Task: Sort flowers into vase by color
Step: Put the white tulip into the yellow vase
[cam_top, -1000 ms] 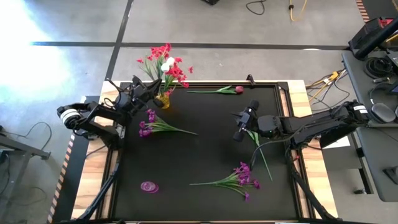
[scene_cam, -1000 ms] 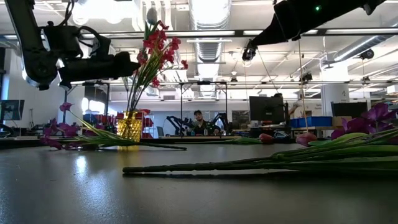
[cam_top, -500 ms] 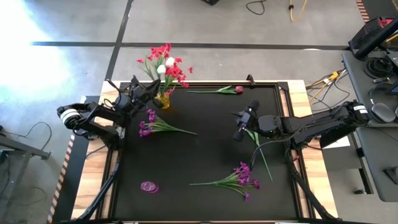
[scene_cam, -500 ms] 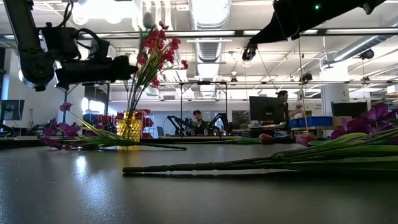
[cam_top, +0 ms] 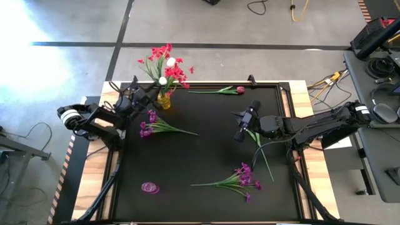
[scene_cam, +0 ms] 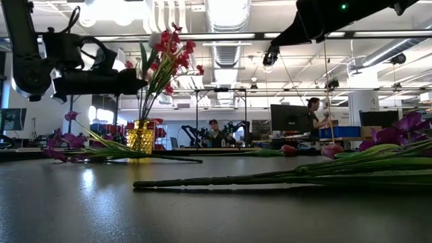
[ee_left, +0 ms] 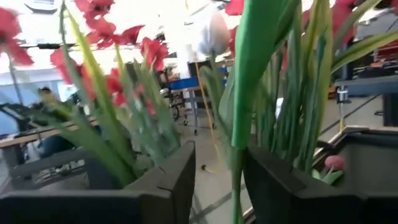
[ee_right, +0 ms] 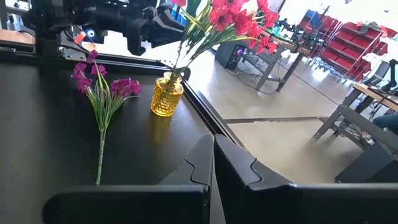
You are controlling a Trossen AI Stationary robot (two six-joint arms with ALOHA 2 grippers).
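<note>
A yellow glass vase (cam_top: 164, 100) stands at the table's far left corner with red-pink flowers (cam_top: 170, 57) and a white bud (cam_top: 162, 80) in it. My left gripper (cam_top: 145, 95) hovers just left of the bunch, open, well above the table (scene_cam: 137, 81). A green stem (ee_left: 237, 163) stands between its fingers. Two purple sprigs (cam_top: 156, 126) (cam_top: 236, 179), a pink-budded stem (cam_top: 222, 90) and a green stem (cam_top: 261, 152) lie flat on the mat. My right gripper (cam_top: 239, 134) hangs shut above mid-table, right of centre. My left gripper has the green stem (ee_left: 237, 163) of the bunch between its open fingers, close beside one finger (ee_left: 273, 186). The fingers come level from the table's left. I cannot tell whether the finger touches the stem.
A small purple glass vase stands alone near the table's near left corner. The black mat's middle is bare between the sprigs. People stand at desks in the room beyond the table (scene_cam: 314, 111).
My left gripper has stayed close by the bunch and sunk a little. The white bud has shifted lower among the red blooms, toward the vase's mouth. The right arm has kept still.
</note>
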